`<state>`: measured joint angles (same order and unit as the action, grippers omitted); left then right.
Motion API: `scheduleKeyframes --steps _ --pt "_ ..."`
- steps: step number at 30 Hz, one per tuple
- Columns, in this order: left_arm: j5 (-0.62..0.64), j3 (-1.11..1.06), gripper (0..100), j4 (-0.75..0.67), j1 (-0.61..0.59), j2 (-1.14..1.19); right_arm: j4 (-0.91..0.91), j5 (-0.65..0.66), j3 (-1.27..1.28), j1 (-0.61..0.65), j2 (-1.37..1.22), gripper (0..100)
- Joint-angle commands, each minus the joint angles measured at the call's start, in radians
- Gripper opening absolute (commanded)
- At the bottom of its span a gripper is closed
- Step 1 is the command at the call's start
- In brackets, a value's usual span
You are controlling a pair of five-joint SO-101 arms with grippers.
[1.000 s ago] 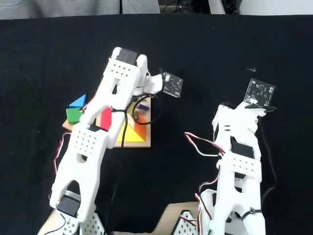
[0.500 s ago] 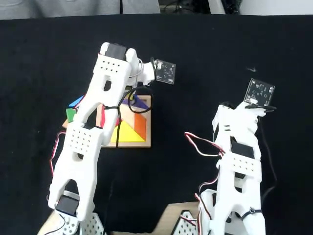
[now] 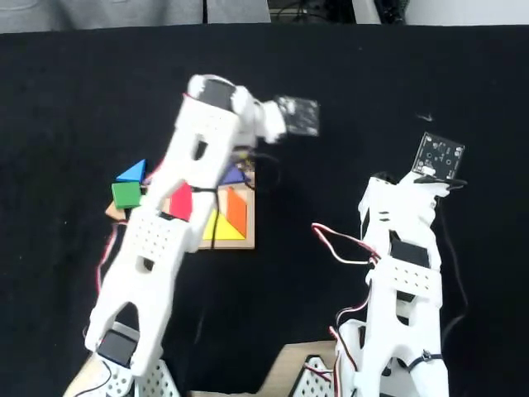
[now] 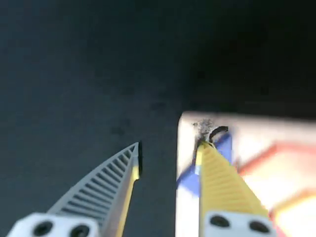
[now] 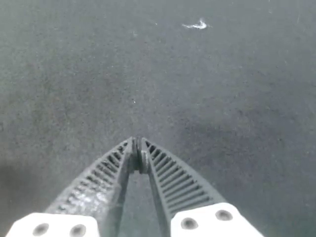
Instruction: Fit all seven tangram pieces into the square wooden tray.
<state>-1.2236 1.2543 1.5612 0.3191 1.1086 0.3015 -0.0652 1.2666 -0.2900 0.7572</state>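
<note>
The square wooden tray (image 3: 235, 243) lies left of centre on the black cloth. In it lie a yellow triangle (image 3: 218, 226), an orange piece (image 3: 237, 211) and a purple-blue piece (image 3: 232, 175) at its far edge. A red piece (image 3: 180, 202) shows at the tray's left side, partly under the arm. A blue triangle (image 3: 132, 172) and a green square (image 3: 126, 194) lie just left of the tray. My left gripper (image 4: 169, 148) is open above the tray's far corner (image 4: 187, 123), one finger over a blue piece (image 4: 186, 180). My right gripper (image 5: 137, 149) is shut over bare cloth.
The left arm (image 3: 165, 240) stretches over the tray's left half and hides part of it. The right arm (image 3: 405, 265) stands at the right, well away from the tray. A wooden board edge (image 3: 285, 364) shows at the near side between the arm bases.
The left arm's wrist swung left and away, then back to the right, ending farther from the tray's middle. The purple-blue piece at the far edge has stayed in sight. The right arm kept still.
</note>
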Motion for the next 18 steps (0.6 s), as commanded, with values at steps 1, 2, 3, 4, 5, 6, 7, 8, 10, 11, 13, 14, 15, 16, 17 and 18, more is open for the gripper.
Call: scheduleKeyframes --steps 1,2,3,4,5,6,7,8,10,11,13,14,15,16,17,18 --pt "0.04 0.033 19 -0.046 0.01 0.038 -0.021 0.0 -0.004 0.02 0.024 1.5" --pt "0.04 0.035 19 -0.034 0.012 0.044 -0.021 0.0 -0.004 0.02 0.024 1.5" --pt "0.038 0.035 19 -0.014 0.013 0.044 -0.021 0.0 -0.004 0.02 0.024 1.5" --pt "0.038 0.035 19 0.006 0.016 0.044 -0.021 0.0 -0.005 0.02 0.024 1.5" --pt "0.035 0.035 19 0.018 0.019 0.044 -0.021 0.0 -0.005 0.02 0.024 1.5" --pt "0.018 0.035 19 0.029 0.019 0.044 -0.021 0.0 -0.005 0.02 0.024 1.5" --pt "-0.005 0.036 19 0.041 0.018 0.044 -0.021 0.0 -0.005 0.02 0.024 1.5" --pt "-0.023 0.05 19 0.063 0.013 0.044 -0.021 0.0 -0.005 0.02 0.024 1.5" --pt "-0.046 0.096 19 0.135 0.01 0.046 -0.021 0.0 -0.005 0.02 0.024 1.5" --pt "-0.054 0.128 19 0.173 0.01 0.048 -0.021 0.0 -0.005 0.02 0.024 1.5" --pt "-0.041 0.183 19 0.199 0.01 0.055 -0.021 0.0 -0.005 0.02 0.024 1.5" --pt "-0.028 0.203 19 0.199 0.008 0.057 -0.021 0.0 -0.005 0.02 0.024 1.5" --pt "-0.02 0.214 19 0.199 0.008 0.057 -0.021 0.0 -0.005 0.02 0.024 1.5" --pt "-0.012 0.225 19 0.199 0.008 0.057 -0.021 0.0 -0.005 0.02 0.025 1.5" --pt "-0.011 0.226 19 0.199 0.008 0.049 -0.021 0.0 -0.005 0.02 0.025 1.5" --pt "-0.011 0.226 19 0.199 0.008 0.046 -0.021 0.0 -0.005 0.02 0.025 1.5"
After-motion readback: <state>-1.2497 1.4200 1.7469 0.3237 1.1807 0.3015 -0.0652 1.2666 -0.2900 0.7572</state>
